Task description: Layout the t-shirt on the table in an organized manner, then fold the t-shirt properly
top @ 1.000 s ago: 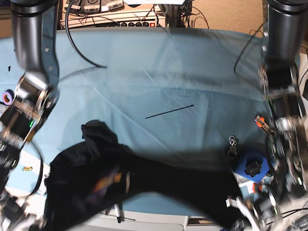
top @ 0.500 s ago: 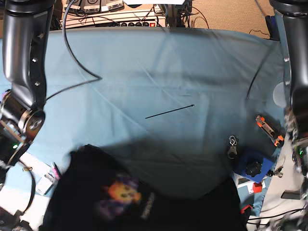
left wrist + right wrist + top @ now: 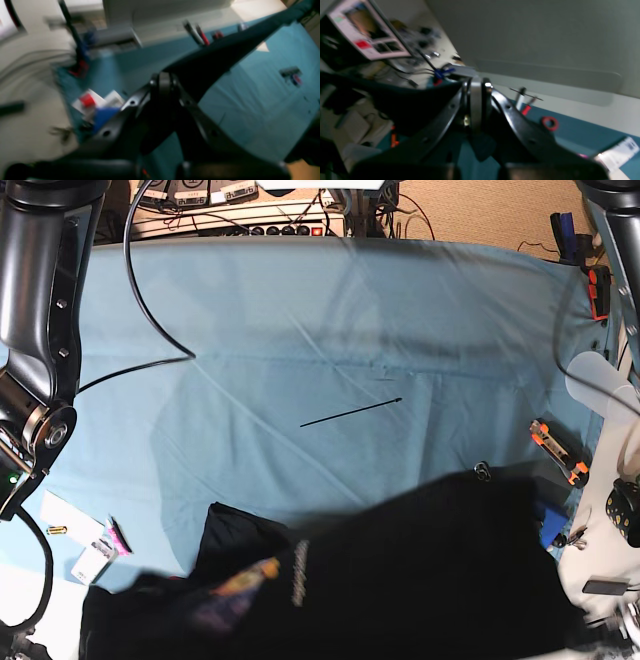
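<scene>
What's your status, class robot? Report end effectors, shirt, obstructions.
Both end effectors, left and right, shut on the t-shirt. Shirt lifted, stretched between arms over near table edge. Orange-handled tool nearby.

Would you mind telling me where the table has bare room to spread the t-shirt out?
The table is bare across its middle and far half, broken only by a thin black line. The t-shirt covers the near edge. Small tools crowd the right edge, cards the near left.
</scene>
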`<control>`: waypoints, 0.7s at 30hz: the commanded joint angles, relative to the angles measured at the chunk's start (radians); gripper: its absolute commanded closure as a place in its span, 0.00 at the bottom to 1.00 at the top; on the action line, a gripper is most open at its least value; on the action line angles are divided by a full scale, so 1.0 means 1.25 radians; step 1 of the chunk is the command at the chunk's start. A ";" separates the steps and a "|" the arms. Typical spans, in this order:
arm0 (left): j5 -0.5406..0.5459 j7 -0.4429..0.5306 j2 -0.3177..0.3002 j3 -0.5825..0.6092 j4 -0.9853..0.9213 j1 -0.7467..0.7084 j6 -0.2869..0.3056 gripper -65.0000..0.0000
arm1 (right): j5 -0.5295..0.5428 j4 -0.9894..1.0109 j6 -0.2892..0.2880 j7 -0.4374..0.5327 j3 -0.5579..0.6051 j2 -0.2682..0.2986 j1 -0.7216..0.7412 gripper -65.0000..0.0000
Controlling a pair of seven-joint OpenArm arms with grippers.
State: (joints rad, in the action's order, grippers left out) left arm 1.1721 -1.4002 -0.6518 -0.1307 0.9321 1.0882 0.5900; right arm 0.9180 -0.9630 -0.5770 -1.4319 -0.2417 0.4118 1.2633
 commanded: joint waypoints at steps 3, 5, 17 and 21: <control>0.025 0.016 -0.008 -0.034 0.030 -0.027 0.002 1.00 | 0.028 -0.065 -0.008 0.028 -0.002 0.012 0.020 1.00; 0.036 0.016 -0.008 -0.052 0.030 -0.066 0.003 1.00 | 0.028 -0.114 -0.008 0.028 -0.002 0.012 -0.040 1.00; -0.131 0.226 0.046 -0.109 0.059 -0.041 0.000 1.00 | -0.023 -0.331 -0.008 0.028 -0.049 0.012 -0.203 1.00; -0.266 0.334 0.113 -0.043 0.059 0.050 -0.041 1.00 | -0.044 -0.331 -0.017 0.028 -0.048 0.012 -0.193 1.00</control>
State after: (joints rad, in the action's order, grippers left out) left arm 0.8070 -1.0191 -0.4973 -0.1772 0.9867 1.0988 0.5385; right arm 0.8429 -1.3651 -0.5968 -1.4334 -0.3004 0.4145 0.9817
